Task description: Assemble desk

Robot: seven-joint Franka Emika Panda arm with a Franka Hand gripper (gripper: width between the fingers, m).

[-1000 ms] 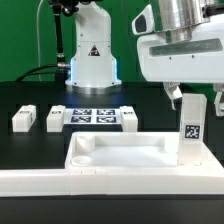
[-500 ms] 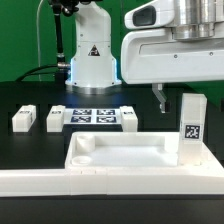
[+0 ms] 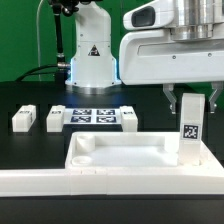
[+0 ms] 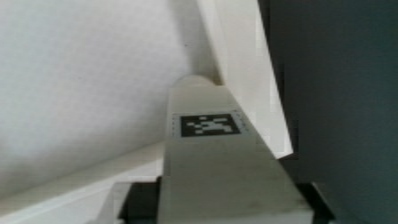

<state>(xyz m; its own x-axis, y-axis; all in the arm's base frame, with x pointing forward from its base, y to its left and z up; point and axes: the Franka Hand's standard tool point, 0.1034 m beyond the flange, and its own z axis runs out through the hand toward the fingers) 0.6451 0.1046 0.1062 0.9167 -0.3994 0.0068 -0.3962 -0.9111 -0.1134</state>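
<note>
The white desk top (image 3: 120, 150) lies rim up on the black table. One white square leg (image 3: 192, 125) with a black-and-white tag stands upright in its corner socket at the exterior view's right. My gripper (image 3: 191, 98) is straight above it, one finger on each side of the leg's upper end. In the wrist view the leg (image 4: 222, 150) is between my dark pads, which are still closing in on its sides, so my gripper (image 4: 228, 205) is not yet shut on it. The desk top's inside (image 4: 89, 80) shows beside the leg.
Two loose legs (image 3: 24, 119) (image 3: 54, 119) lie at the exterior view's left, and another (image 3: 128, 117) lies beside the marker board (image 3: 92, 116). A long white rail (image 3: 60, 183) runs along the front. The robot base (image 3: 90, 60) stands behind.
The hand turned from an angled pose to square on. Its fingers were spread wide half a second ago and are now closing in on the leg's sides. The leg stayed in its socket.
</note>
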